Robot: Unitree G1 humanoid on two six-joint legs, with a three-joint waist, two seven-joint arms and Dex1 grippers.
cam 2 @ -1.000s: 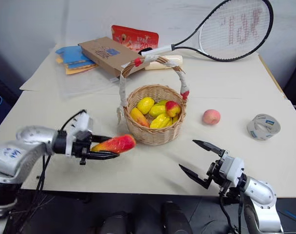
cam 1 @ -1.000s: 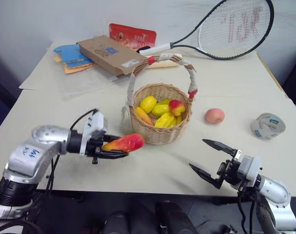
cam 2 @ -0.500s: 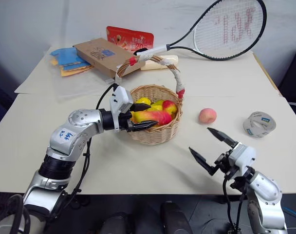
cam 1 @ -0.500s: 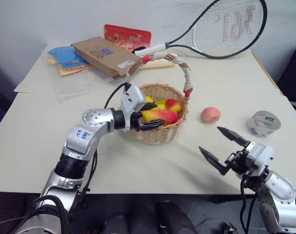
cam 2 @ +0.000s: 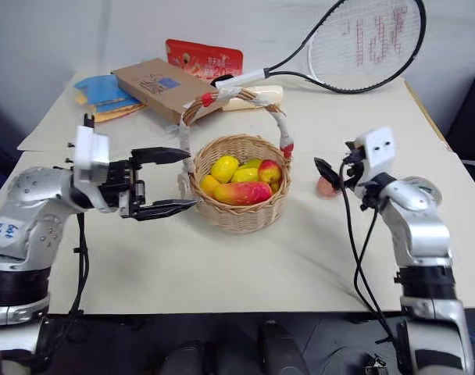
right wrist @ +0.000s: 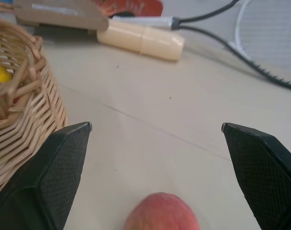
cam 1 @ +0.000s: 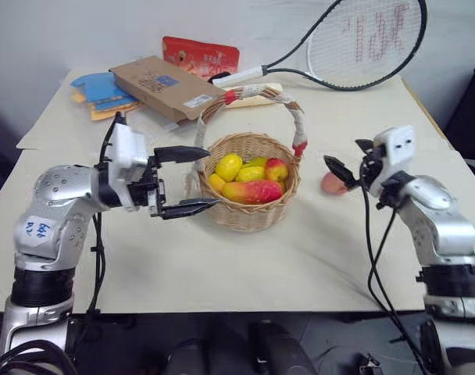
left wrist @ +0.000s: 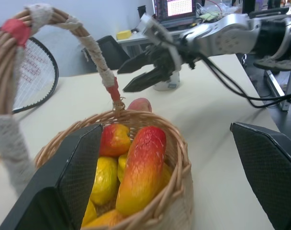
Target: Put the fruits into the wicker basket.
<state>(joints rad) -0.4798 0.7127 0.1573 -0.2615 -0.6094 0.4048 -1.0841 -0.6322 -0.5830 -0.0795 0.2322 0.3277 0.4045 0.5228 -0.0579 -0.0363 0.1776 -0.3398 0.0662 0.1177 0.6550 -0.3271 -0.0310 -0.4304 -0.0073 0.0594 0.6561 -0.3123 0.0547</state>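
Note:
The wicker basket (cam 1: 251,215) stands mid-table and holds the long red-yellow mango (cam 1: 253,191), yellow lemon-like fruits (cam 1: 227,166) and a small apple (cam 1: 277,169). My left gripper (cam 1: 213,176) is open at the basket's left side, with nothing between its fingers and its tips near the rim. The pink peach (cam 1: 329,184) lies on the table right of the basket. My right gripper (cam 1: 341,152) hovers open just above and in front of the peach. In the right wrist view the peach (right wrist: 161,212) lies between the spread fingers, and they do not touch it.
A tennis racket (cam 1: 362,39) lies at the back right. A cardboard box (cam 1: 163,84), a red packet (cam 1: 200,55) and blue items (cam 1: 105,87) are at the back left. A cream cylinder (right wrist: 140,40) lies behind the basket.
My left gripper let go of the mango into the basket, opened and drew back to the left. My right arm rose and reached forward to the peach, staying open.

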